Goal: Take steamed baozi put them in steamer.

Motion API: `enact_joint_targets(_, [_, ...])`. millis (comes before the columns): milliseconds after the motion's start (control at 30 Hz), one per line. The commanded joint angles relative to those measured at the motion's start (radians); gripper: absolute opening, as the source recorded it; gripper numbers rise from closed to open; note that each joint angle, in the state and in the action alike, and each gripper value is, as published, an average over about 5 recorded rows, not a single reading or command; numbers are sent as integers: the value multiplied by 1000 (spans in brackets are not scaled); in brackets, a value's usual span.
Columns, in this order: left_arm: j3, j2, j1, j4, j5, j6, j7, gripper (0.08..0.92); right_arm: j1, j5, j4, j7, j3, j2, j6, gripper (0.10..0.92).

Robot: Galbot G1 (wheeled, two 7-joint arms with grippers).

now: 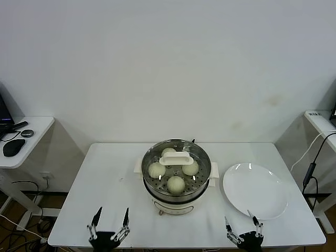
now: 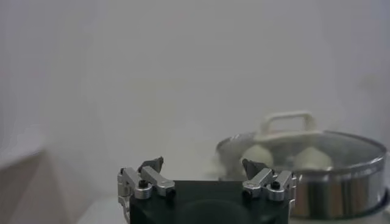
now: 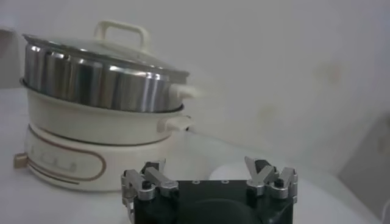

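The steamer stands at the table's middle, steel pot on a white base. Several pale baozi lie on its perforated tray under the glass lid with a white handle. My left gripper is open and empty at the table's front edge, left of the steamer. My right gripper is open and empty at the front edge, right of the steamer. In the left wrist view the steamer shows beyond the left gripper. In the right wrist view the steamer shows beyond the right gripper.
An empty white plate lies on the table right of the steamer. A side desk with a mouse stands at far left. Another desk with cables is at far right. The table's left part is bare.
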Motion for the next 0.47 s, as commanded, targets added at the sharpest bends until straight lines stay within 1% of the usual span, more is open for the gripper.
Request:
enact_joint_targets(33, [-32,-46,108,103,-81,-124,-32,823,-29,115,29,-1,-1,-16,-61,823])
enact_joint_targets(467, [-22,-45,107,100,-67,-68,-19,823,-55,145,54,-8,-9,-25,-73,823])
